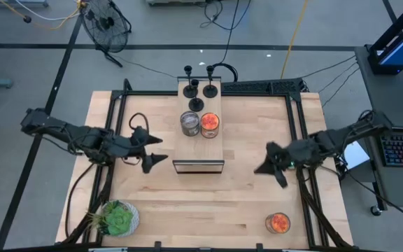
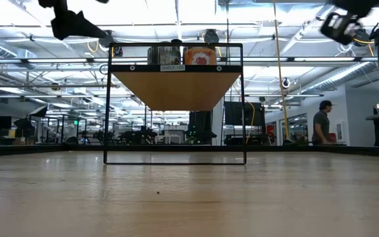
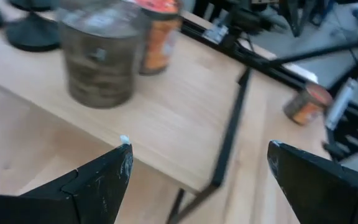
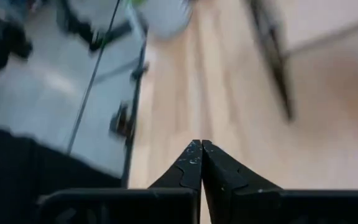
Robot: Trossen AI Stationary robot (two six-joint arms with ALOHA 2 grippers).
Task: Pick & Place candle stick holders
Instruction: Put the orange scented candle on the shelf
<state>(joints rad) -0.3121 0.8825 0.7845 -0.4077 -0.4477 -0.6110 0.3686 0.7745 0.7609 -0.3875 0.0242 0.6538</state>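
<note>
While nothing is held, I keep left gripper (image 1: pixel 154 150) wide beside the shelf (image 1: pixel 199 148) | candle stick holders (image 1: pixel 197 87) at its far end, beyond jars (image 1: pixel 200 124) | right gripper (image 1: pixel 270 168) pinched empty, on the move opposite.

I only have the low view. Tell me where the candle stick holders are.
Observer: All three candle stick holders stand at the far end of the shelf, behind the two jars.
Operator: Give me the left gripper's state.
Observer: The left gripper is open and empty, just off the shelf's left side near its front end.
Operator: Now the right one.
Observer: The right gripper is shut on nothing, over bare table well to the right of the shelf.
</note>
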